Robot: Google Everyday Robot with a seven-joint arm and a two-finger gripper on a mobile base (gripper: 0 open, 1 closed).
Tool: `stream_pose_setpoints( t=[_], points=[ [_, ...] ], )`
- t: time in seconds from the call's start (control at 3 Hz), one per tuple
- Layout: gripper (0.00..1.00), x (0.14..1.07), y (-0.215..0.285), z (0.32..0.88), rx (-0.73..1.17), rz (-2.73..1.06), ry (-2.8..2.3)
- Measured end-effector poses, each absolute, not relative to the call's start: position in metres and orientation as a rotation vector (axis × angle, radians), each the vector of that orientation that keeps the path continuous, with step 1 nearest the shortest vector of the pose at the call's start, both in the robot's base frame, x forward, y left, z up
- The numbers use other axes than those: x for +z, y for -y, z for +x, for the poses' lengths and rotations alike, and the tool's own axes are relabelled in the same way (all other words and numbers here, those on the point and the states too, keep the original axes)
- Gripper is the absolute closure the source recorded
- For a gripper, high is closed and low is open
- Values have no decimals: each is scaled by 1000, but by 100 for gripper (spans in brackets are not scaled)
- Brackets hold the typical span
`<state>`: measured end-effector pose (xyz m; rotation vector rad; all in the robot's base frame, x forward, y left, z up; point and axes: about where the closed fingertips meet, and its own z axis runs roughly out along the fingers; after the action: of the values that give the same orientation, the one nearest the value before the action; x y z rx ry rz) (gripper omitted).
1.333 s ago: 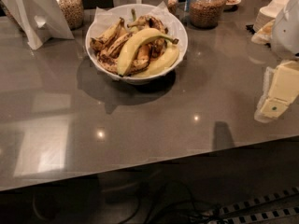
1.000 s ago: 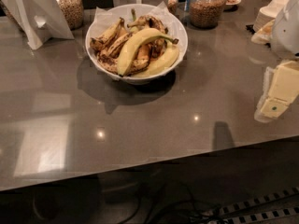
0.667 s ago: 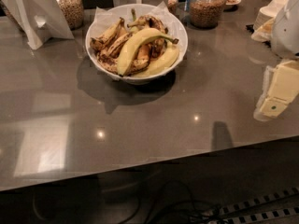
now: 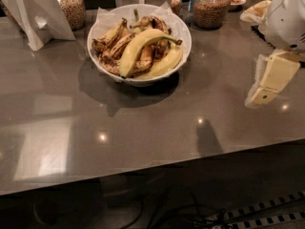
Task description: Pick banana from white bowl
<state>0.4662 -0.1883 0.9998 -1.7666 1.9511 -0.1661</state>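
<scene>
Where it lies across the top of the heap, the banana (image 4: pixel 141 46) is inside the white bowl (image 4: pixel 187 41), its dark stem tip pointing toward the right rim. It rests on a paler banana (image 4: pixel 166 63) and on small brown-spotted bananas (image 4: pixel 113 36). The bowl stands on the grey bench (image 4: pixel 143 128), toward the far side. My hand (image 4: pixel 256 98) hangs above the bench to the right, well apart from bowl and banana. It is released.
</scene>
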Motion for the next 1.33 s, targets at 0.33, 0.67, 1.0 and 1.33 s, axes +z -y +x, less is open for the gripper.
stream_pose_setpoints(
  t=[0.33,0.67,1.0,1.33],
  points=[
    [0,1012,172,489,-171,-1793,-1789],
    [0,1017,149,517,-138,-1852,-1600],
    [0,1015,121,544,-101,-1933,-1413],
    [0,1015,121,544,-102,-1933,-1412]
  ],
)
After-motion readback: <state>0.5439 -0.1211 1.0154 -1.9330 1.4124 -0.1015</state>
